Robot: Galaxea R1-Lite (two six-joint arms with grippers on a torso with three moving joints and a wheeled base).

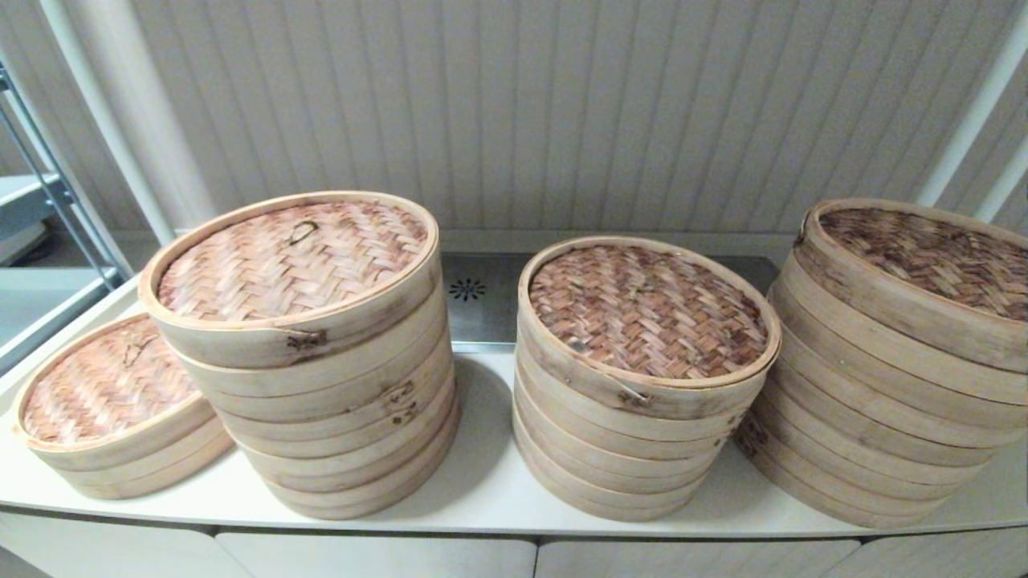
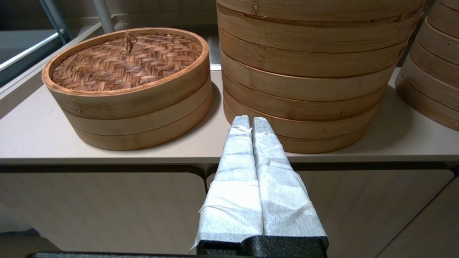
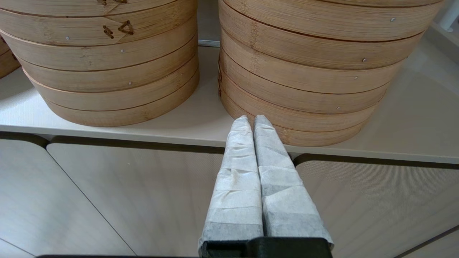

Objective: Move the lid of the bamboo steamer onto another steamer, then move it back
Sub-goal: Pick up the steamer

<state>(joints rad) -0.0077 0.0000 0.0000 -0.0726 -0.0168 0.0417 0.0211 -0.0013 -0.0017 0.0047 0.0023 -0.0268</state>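
A: What is nearest to the robot?

B: The two grippers, both below the counter edge, in front of the pale cabinet doors (image 2: pixel 100 204). The left gripper (image 2: pixel 250 120) has its two white-wrapped fingers pressed together, holding nothing. The right gripper (image 3: pixel 252 120) is the same: fingers together, empty.

A: And on the counter (image 1: pixel 482 490)?

B: Four stacks of round bamboo steamers in a row. At the far left stands the low stack (image 1: pixel 136 466). The bamboo steamer lid (image 1: pixel 104 385) sits on it, with a pinkish-tan herringbone weave, a plain pale rim and a thin loop handle.

A: What stands around it?

B: Just beside it, to its right, is the tall stack (image 1: pixel 345 417). This one rises well above the low one. Its lid has a similar light weave, but a dark stitched joint on the rim. Then comes the middle stack (image 1: pixel 618 457) and, at the far right, the right stack (image 1: pixel 875 417). Both of these have darker brown woven lids. The walls of all the stacks are smooth bent bamboo bands.

A: The surface and the room?

B: The counter is smooth and off-white. Behind the stacks a metal panel (image 1: pixel 467 289) with a small round vent lies in it. Further back is a ribbed pale wall (image 1: pixel 562 112), and at the far left a metal rack (image 1: pixel 48 193).
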